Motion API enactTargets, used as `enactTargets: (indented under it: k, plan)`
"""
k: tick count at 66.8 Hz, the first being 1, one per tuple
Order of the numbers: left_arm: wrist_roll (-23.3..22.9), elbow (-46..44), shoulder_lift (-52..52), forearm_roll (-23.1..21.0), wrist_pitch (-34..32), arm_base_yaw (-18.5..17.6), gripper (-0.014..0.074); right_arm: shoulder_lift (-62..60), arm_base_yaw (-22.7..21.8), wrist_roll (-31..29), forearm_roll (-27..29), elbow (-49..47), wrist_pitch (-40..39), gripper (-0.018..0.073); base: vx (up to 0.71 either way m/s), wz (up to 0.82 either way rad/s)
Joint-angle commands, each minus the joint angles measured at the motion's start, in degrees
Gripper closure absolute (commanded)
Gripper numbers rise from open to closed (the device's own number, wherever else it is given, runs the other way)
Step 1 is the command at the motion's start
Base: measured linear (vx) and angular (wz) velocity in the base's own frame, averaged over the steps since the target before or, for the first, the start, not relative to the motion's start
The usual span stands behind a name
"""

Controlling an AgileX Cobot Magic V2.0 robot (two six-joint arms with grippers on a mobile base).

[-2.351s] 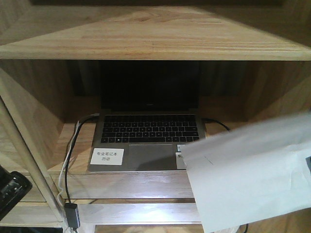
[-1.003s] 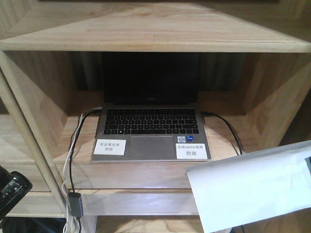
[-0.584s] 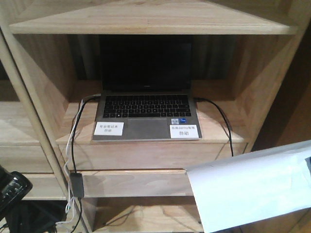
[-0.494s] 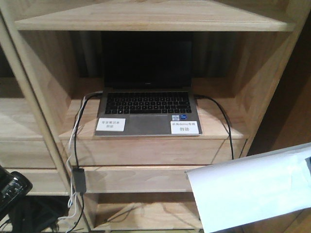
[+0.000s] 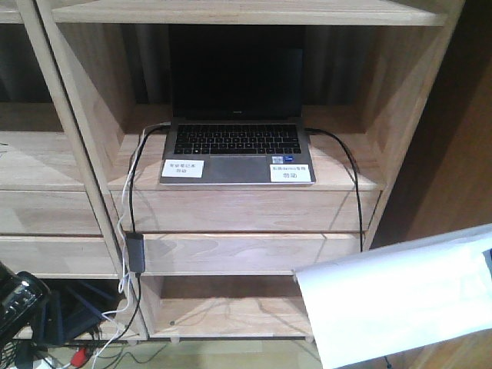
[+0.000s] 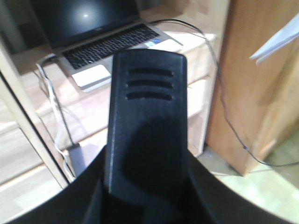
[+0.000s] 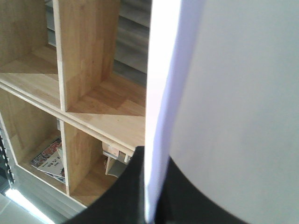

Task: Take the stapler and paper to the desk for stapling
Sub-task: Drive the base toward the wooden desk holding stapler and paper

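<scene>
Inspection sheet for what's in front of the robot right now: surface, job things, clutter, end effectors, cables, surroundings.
Surface: desk not in view; shelf unit ahead.
Job's things: paper held aloft, lower right; stapler not clearly seen.
Clutter: open laptop with two white labels in a compartment.
End effectors: right end effector shut on the paper's edge; left end effector shows a black slotted piece, state unclear.
Cables: cables leave both laptop sides; adapter hangs at left.
Surroundings: magazines in a lower compartment.
</scene>
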Motion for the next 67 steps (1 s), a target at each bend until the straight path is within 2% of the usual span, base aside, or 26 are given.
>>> enactTargets:
  k: [1,34,67]
  plan:
    - [-0.31,-1.74,0.38,-0.52,-6.54,-0.32,0.0603,0.37,0.11,-0.27,0.30,0.13,-3.92,0.0564,-0.11,-0.03]
    - [-0.31,-1.74,0.38,-0.52,-6.54,-0.32,0.0603,0.37,0.11,-0.27,0.30,0.13,-3.92,0.0564,-0.04,0.15]
    - [-0.31,-1.74,0.38,-0.52,-6.54,-0.32,0.0603,0.37,0.11,-0.27,0.30,0.13,-3.92,0.0564,-0.01,0.68]
